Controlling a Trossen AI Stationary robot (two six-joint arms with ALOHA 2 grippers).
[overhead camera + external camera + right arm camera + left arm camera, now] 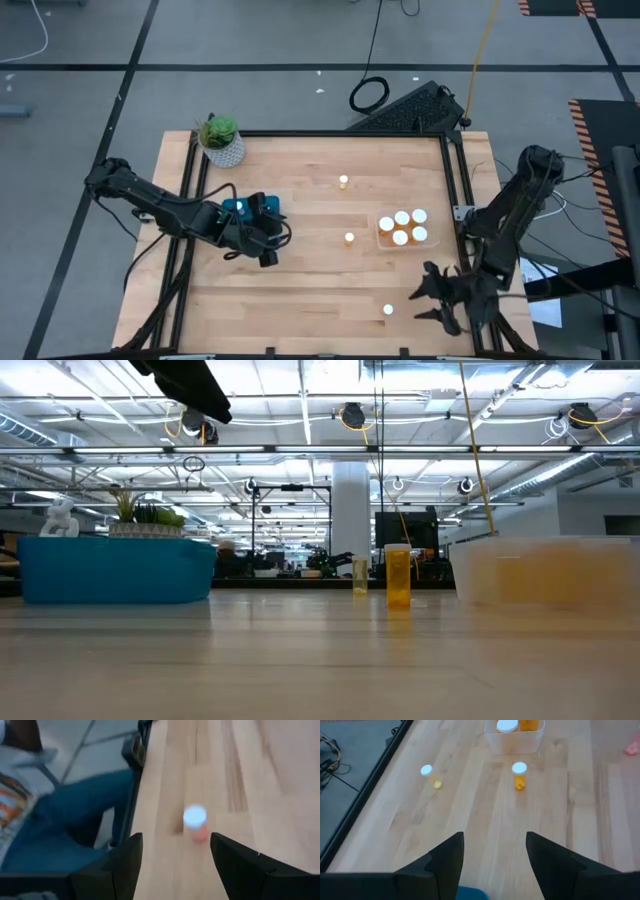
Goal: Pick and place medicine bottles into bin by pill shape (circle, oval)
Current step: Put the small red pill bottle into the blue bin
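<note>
right gripper point(425, 302) open, near bottle point(388, 310) on near edge | left gripper point(266, 243) open above blue bin point(240, 207) | risk: finger may tip bottle, rolling off

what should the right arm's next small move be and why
Probably ease the right end effector forward and down around the small amber pill bottle with the round white cap. Its fingers are spread open, and the bottle stands upright on the wooden table just ahead of the gap, near the table's edge, not yet between them. The left end effector waits open over the blue bin.
</note>
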